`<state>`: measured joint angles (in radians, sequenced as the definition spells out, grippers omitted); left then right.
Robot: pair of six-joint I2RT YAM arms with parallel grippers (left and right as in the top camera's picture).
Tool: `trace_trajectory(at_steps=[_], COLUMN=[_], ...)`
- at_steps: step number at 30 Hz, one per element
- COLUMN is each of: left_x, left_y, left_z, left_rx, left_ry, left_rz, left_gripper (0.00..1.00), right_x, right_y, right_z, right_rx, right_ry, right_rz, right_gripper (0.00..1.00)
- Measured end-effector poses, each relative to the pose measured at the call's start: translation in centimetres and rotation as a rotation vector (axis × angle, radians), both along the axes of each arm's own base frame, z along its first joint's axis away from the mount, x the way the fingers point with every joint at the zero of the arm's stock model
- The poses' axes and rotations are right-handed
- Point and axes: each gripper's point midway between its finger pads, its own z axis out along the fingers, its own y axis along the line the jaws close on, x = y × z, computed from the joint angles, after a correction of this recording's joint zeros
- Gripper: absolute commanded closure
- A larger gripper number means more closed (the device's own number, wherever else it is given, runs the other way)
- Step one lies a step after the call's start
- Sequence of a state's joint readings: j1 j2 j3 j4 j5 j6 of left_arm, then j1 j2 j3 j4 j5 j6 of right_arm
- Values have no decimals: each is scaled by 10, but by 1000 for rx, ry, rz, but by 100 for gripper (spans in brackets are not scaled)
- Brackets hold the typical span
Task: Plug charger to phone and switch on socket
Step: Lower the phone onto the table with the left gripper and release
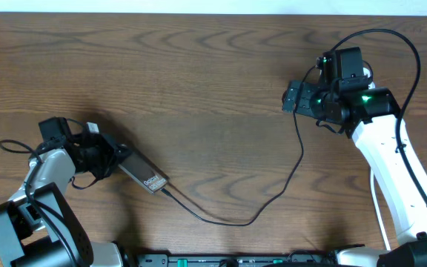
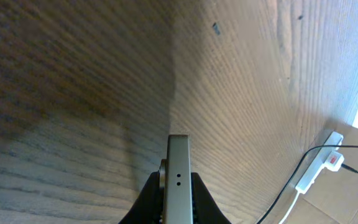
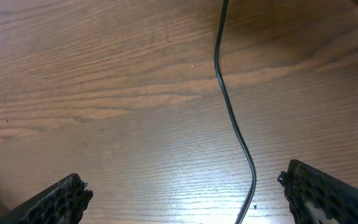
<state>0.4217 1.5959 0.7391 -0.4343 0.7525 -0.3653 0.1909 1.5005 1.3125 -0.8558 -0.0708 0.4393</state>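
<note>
The phone (image 1: 145,176) lies tilted at the lower left, its white text near the lower end. My left gripper (image 1: 117,162) is shut on its upper end. In the left wrist view the phone (image 2: 178,158) shows edge-on between the fingers (image 2: 178,190). The charger cable (image 1: 228,221) meets the phone's lower end at its plug tip (image 1: 166,190), loops right and rises to my right gripper (image 1: 293,99). That gripper is open above the table, with the cable (image 3: 229,112) lying between its fingers (image 3: 188,196). The socket (image 2: 319,167) shows in the left wrist view, far right, and in the right wrist view's top right corner.
The wooden table (image 1: 199,81) fills the views. The right arm's thick black cable (image 1: 402,44) arcs above its wrist. The left arm's base (image 1: 35,230) sits at the lower left. A dark rail (image 1: 236,259) runs along the table's front edge.
</note>
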Motion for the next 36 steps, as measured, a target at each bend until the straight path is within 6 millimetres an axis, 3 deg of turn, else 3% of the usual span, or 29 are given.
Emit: trace_trajectory(at_steps=[11, 24, 33, 34, 36], left_x=[-35, -46, -47, -48, -48], left_y=[-15, -23, -26, -26, -28], left_z=[-24, -28, -27, -26, -26], left_rx=[-43, -70, -88, -91, -100], left_ry=[97, 118, 118, 120, 122], left_rz=[0, -2, -4, -4, -5], left_gripper=[93, 92, 83, 75, 68], right_x=[0, 0, 0, 0, 0], right_y=[0, 0, 0, 0, 0], right_z=[0, 0, 0, 0, 0], right_rx=[0, 0, 0, 0, 0], right_ry=[1, 1, 1, 1, 1], right_rz=[0, 0, 0, 0, 0], right_gripper=[1, 1, 1, 1, 1])
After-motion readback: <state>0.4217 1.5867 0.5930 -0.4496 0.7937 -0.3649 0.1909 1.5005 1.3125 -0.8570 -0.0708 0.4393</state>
